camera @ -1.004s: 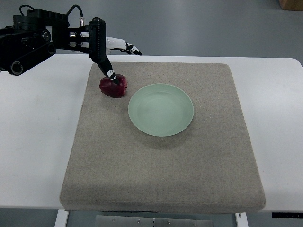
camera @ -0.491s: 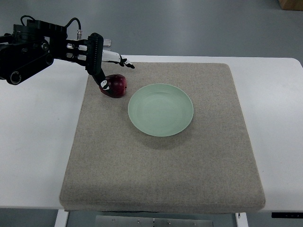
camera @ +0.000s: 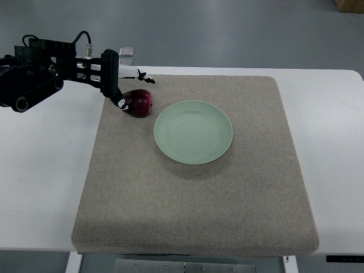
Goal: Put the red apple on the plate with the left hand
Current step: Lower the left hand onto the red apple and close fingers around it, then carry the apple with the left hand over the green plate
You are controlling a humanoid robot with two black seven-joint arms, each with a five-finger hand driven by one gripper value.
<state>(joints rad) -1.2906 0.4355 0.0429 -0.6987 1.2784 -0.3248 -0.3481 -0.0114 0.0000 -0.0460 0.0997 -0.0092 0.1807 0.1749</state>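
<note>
Top view has my left hand (camera: 116,85) at the far left corner of the grey felt mat (camera: 193,199); its black fingers (camera: 120,102) reach round the dark red apple (camera: 138,102), though I cannot tell if they grip; the pale green round plate (camera: 193,132) sits empty just beside, mid-mat, on the white desk (camera: 40,182); grey floor lies beyond.

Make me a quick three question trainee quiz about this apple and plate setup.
1. True or false: the red apple already lies on the green plate.
2. Which side of the picture does the working arm enter from: A left, B right, C bottom?
3. Fill in: plate and apple both rest on a beige ____.

Key: 1 false, the apple lies on the mat beside the plate's upper left rim, with the left hand at it. 2 A. 3 mat.
</note>
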